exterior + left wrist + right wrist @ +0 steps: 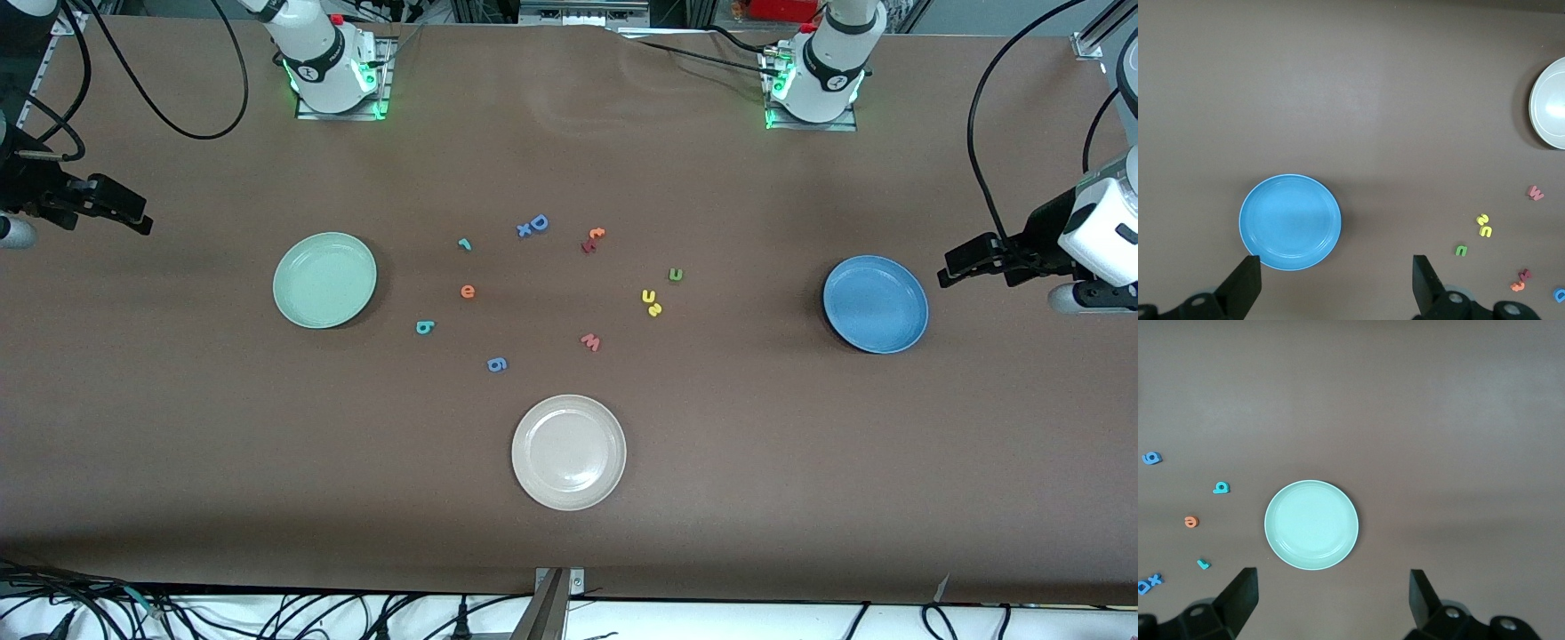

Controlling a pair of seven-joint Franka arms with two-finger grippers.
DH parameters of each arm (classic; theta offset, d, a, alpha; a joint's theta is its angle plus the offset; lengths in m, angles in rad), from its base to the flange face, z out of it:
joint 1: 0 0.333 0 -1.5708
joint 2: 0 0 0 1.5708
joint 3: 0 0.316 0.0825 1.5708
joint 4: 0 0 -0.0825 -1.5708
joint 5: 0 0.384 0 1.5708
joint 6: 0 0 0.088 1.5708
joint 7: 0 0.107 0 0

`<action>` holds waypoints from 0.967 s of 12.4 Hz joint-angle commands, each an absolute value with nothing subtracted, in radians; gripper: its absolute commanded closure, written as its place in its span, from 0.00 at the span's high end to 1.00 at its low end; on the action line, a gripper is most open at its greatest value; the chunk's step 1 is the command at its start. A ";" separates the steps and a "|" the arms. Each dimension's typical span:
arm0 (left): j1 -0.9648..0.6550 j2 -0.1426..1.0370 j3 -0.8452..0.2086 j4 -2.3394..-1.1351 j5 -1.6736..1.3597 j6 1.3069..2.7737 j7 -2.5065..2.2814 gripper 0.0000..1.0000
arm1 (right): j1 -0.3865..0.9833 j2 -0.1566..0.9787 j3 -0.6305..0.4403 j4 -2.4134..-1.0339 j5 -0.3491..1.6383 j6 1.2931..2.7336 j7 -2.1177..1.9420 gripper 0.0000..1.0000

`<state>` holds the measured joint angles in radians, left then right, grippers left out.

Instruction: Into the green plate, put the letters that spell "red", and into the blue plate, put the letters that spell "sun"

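The green plate [324,280] lies empty toward the right arm's end, the blue plate [876,304] empty toward the left arm's end. Between them lie the teal r [464,244], orange e [468,291] and teal d [425,327], then the olive n [676,275], yellow u [648,296] and yellow s [655,309]. My right gripper [138,213] hangs open and empty past the green plate [1311,525], near the table's end. My left gripper [949,267] hangs open and empty beside the blue plate [1290,222].
A beige-white plate [569,452] sits nearer the front camera than the letters. Other letters lie among them: blue D [538,223], blue g [497,364], red w [590,342], orange t [596,234]. Both arm bases stand along the table's back edge.
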<state>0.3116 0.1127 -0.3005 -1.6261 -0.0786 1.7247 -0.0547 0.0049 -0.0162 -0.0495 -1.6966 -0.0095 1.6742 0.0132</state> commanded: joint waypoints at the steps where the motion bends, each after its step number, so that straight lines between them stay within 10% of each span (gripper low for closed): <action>1: 0.319 0.127 -0.302 -1.582 -0.100 1.700 -0.055 1.00 | -0.006 -0.020 -0.043 -1.694 -0.017 1.664 -0.003 1.00; 12: 0.291 0.133 -0.308 -1.574 -0.049 1.703 -0.084 1.00 | -0.006 -0.020 -0.043 -1.694 -0.017 1.664 -0.003 1.00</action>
<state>0.2909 0.1171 -0.3127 -1.6086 -0.0757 1.7225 -0.0728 0.0043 -0.0161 -0.0495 -1.6967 -0.0095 1.6742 0.0132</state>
